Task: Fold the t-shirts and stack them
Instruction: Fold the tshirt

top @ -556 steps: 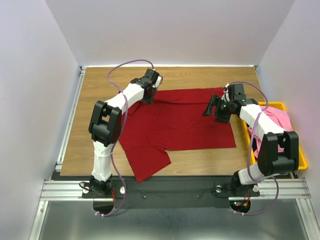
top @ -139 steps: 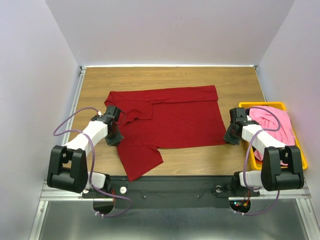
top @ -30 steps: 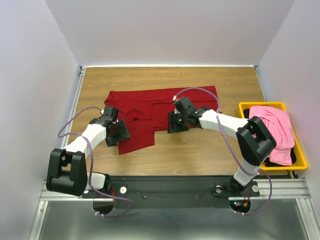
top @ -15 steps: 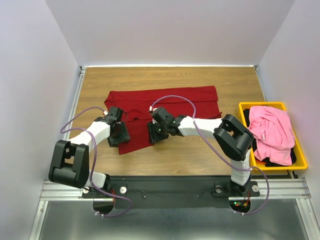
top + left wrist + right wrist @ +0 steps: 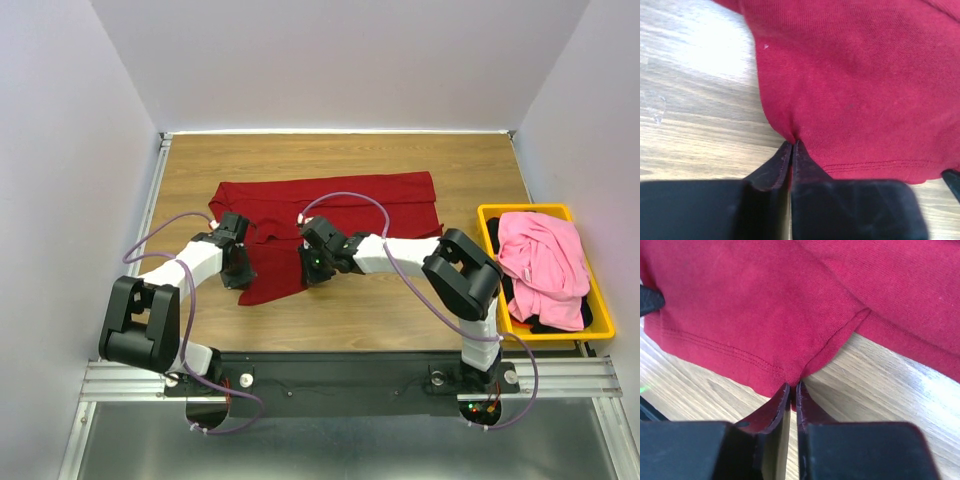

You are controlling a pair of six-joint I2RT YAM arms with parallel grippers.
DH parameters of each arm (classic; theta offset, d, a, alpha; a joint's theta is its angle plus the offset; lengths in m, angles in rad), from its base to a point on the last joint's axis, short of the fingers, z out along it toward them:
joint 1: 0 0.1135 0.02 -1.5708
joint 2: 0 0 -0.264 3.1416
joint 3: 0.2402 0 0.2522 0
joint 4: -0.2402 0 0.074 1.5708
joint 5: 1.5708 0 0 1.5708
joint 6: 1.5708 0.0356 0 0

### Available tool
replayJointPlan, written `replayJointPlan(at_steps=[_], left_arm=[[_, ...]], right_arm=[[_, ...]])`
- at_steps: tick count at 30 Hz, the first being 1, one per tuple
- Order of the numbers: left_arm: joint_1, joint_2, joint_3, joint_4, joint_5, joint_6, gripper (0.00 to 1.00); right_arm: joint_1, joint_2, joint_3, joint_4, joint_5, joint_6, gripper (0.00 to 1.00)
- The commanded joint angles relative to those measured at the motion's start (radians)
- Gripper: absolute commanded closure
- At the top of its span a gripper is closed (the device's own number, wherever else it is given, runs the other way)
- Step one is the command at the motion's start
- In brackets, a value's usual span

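As my left gripper [image 5: 791, 144] and right gripper [image 5: 793, 385] clamp the shirt [image 5: 360, 200] hem, I likely must carry it toward twelve o'clock.

black shirt [image 5: 540, 326] — mostly hidden, under pink shirt [image 5: 540, 262]

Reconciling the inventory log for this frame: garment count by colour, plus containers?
dark red t-shirt: 1, on the table
pink t-shirt: 1, in the bin
black t-shirt: 1 visible, mostly under the pink one
yellow bin: 1
Total: 4
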Motion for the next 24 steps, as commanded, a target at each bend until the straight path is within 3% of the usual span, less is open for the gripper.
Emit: replayJointPlan(at_steps=[1, 3, 12, 24], left_arm=[[-0.012, 0.029, -0.018, 0.010, 0.033, -0.005, 0.98], [-0.012, 0.021, -0.017, 0.010, 0.035, -0.002, 1.00], [-0.008, -0.045, 0.169, -0.065, -0.071, 0.030, 1.00], [0.050, 0.109, 0.417, 0.047, -0.031, 0.090, 1.00]], right_arm=[[0.005, 0.017, 0.029, 0.017, 0.026, -0.004, 0.93], [0.007, 0.012, 0.034, 0.014, 0.036, -0.004, 0.99], [-0.008, -0.048, 0.112, -0.021, 0.084, -0.024, 0.99], [-0.151, -0.006, 0.273, -0.032, 0.067, -0.025, 0.99]])
